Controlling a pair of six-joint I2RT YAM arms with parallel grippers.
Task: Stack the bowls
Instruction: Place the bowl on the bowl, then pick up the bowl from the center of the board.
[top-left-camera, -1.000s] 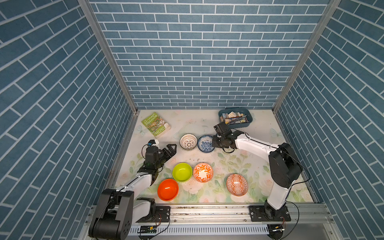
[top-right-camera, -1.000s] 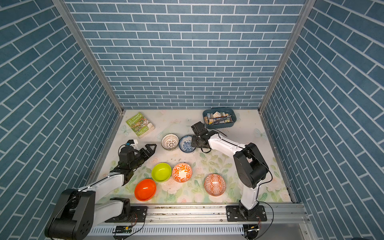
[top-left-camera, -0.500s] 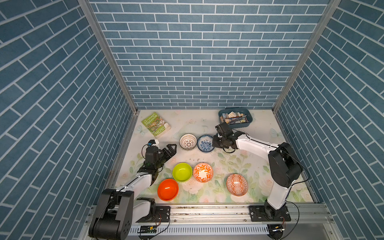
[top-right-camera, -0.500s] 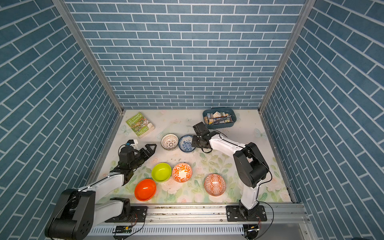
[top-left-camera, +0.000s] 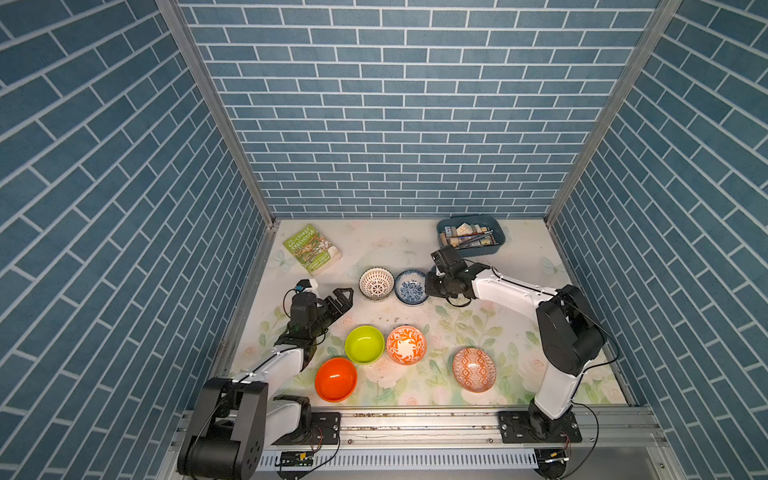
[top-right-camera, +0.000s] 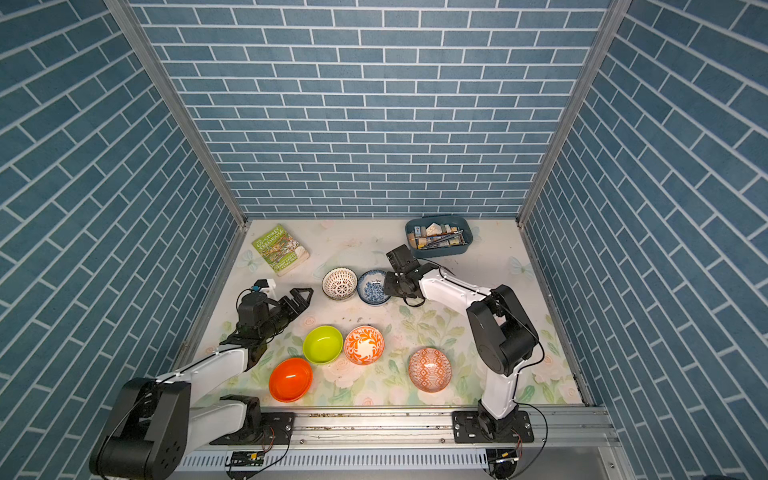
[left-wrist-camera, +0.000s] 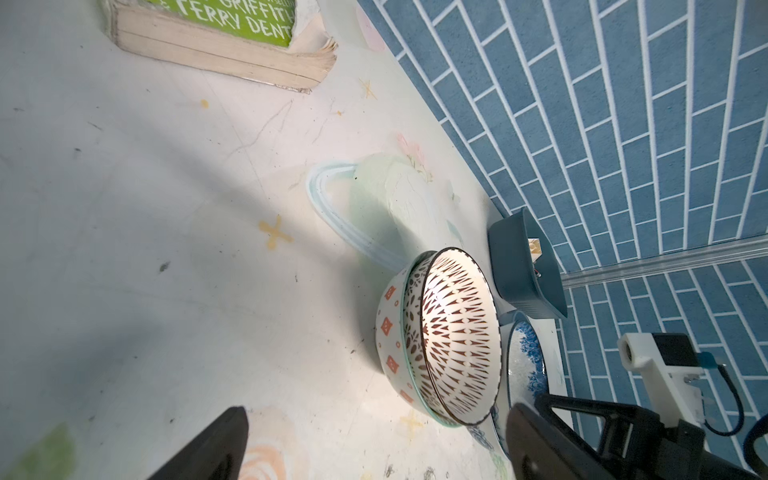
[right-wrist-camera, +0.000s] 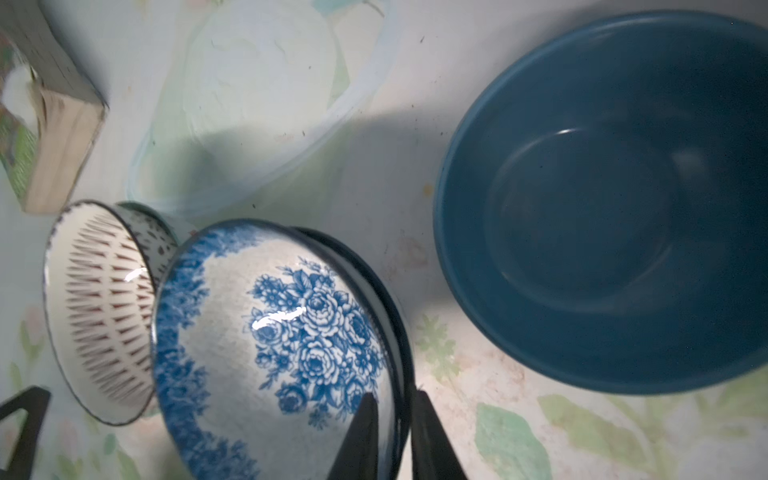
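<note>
Right fingers (right-wrist-camera: 357, 440) closely straddle the blue-floral bowl (right-wrist-camera: 291, 332)'s rim; left fingers (left-wrist-camera: 208, 449) spread wide.

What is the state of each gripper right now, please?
Left gripper: open, holding nothing.
Right gripper: astride the blue-floral bowl's rim; grip cannot be told.

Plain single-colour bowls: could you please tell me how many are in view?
3. The orange bowl is at the front, the lime bowl just behind it, the blue bowl beside the floral bowl in the right wrist view. More could be nested unseen.
</note>
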